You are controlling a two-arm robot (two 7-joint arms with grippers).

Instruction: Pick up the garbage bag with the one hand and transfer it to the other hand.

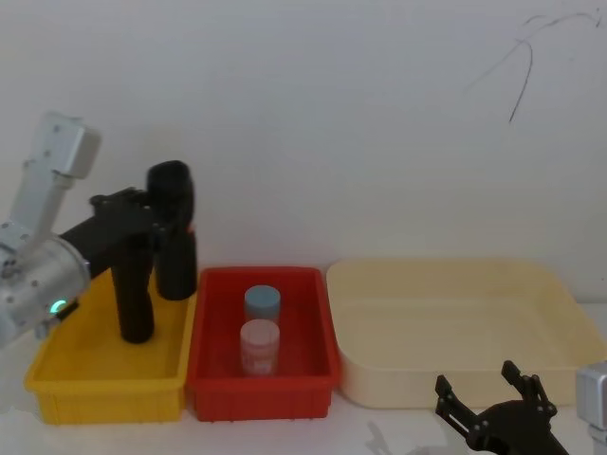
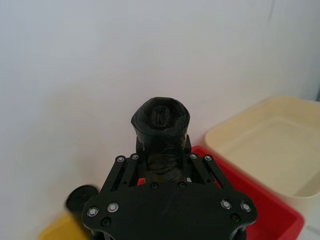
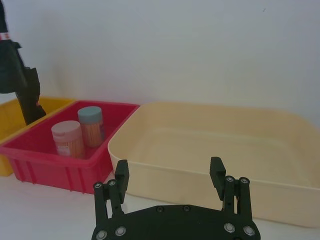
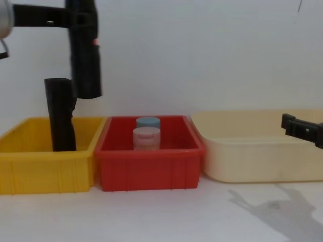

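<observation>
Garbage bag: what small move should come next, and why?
Probably carry the garbage bag rightward toward the right gripper: the left gripper holds it clear above the yellow bin, while the right one is open near the cream bin.

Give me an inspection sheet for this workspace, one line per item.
Surface: white tabletop with three bins in a row: yellow bin, red bin, cream bin.
Job's things: garbage bag, upright, held with its lower end above the yellow bin's rim.
Clutter: second black roll standing in the yellow bin; blue-lidded jar and pink-lidded jar in the red bin.
Grippers: left end effector shut on the garbage bag; right end effector open, low in front of the cream bin.
Cables: short black cable on the left arm.
Surroundings: white wall with a thin dark line.
</observation>
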